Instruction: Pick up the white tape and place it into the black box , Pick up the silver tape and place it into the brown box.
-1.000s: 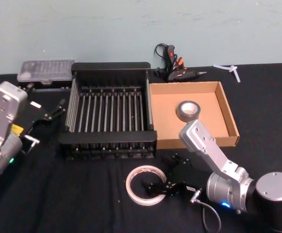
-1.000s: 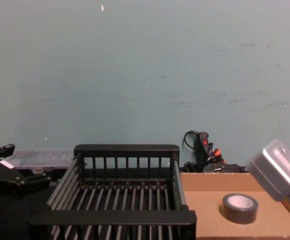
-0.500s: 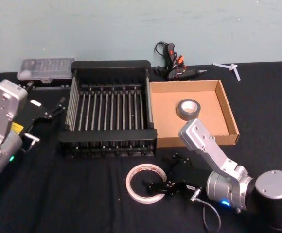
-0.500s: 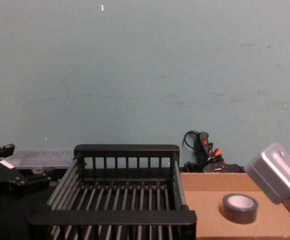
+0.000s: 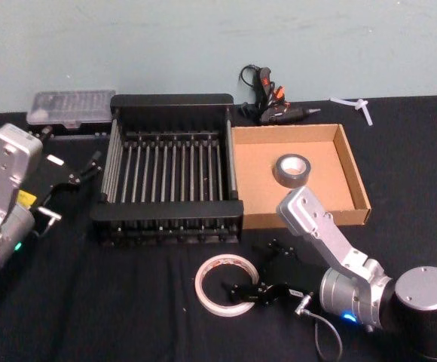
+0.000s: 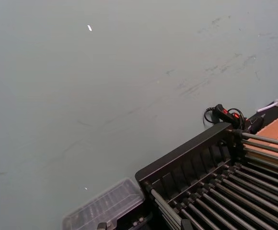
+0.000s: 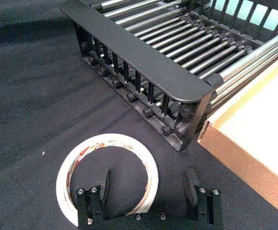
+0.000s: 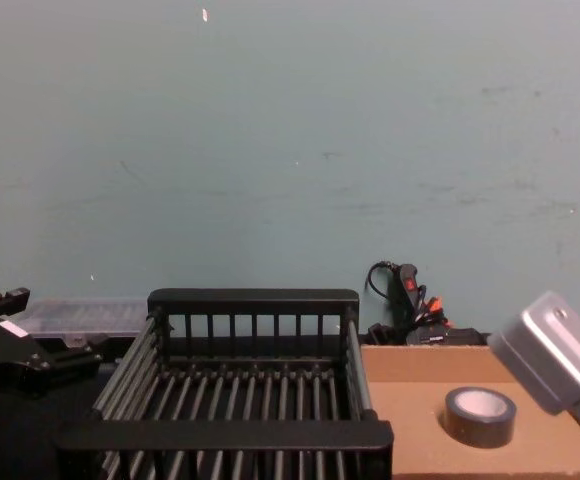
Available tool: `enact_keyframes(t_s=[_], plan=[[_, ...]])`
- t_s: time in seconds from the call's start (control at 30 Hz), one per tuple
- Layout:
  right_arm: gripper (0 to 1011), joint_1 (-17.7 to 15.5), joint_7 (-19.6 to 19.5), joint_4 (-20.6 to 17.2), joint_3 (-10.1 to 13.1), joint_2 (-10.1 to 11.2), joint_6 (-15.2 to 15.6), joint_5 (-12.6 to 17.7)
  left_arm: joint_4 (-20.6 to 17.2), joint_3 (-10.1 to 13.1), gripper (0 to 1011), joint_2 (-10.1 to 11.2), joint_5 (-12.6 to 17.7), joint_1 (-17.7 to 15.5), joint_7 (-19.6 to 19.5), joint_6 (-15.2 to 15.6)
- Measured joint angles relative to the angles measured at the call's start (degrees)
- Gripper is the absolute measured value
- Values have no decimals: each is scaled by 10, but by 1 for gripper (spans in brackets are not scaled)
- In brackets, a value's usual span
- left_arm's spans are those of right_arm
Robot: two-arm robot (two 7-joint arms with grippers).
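Two fingers of the right hand stand spread apart, low over the black surface near its front edge. One finger sits inside the ring of the white tape and the other outside it, so the near-right part of the roll's wall lies between them; whether either finger touches the roll cannot be told. In the head view the right hand is at the right side of the white tape, which lies flat just in front of the black box.

Behind the tape, the black box stands with bare slatted floor, and the brown box sits against its right side. The silver tape lies flat inside the brown box, toward the middle.

On the far left, the left hand hangs beside the black box's left wall with its fingers parted, gripping nothing. A clear plastic case lies behind it, and a glue gun rests behind the brown box.
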Motion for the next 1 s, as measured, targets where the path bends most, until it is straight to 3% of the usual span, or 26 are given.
enact_keyframes(t_s=[1.0], plan=[[1002, -3, -3, -2, 2, -4, -18, -16, 0, 0, 1001, 0, 0, 0, 0, 0]])
